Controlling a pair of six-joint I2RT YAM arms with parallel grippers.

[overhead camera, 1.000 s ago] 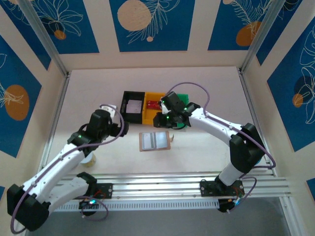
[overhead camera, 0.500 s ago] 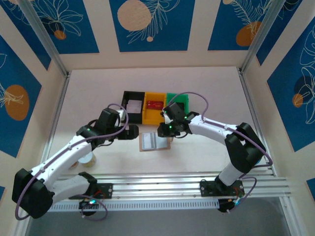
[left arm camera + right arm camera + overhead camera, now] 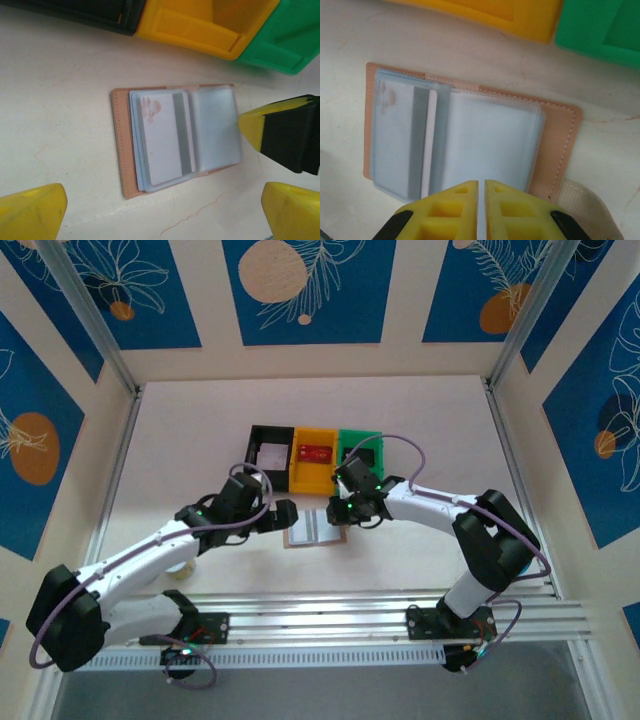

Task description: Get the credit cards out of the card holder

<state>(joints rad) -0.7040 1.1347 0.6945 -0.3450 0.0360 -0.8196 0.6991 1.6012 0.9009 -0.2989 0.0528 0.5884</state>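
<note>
While the small tan-brown leather-like bifold card holder (image 3: 315, 532) lies opened flat on the pale desk (image 3: 420, 420), just below the yellow plastic bin (image 3: 315, 462) at the centre of the top view, both arms lean in over it. A white card with a grey stripe (image 3: 167, 142) sits among the clear pockets on the holder's left half in the left wrist view, and the right-hand pocket looks empty. The left gripper (image 3: 283, 515) hovers at the holder's left side, its jaws wide apart and holding nothing. The right gripper (image 3: 481, 200) has its jaws together with nothing between them, poised at the lower edge of the holder in its own frame. Whether it touches the leather I cannot tell. The step in hand looks like getting at the card. Next, the closed tip probably has to pin the holder or nudge the card outward, so the open jaws can pinch an exposed edge without dragging the holder along.
</note>
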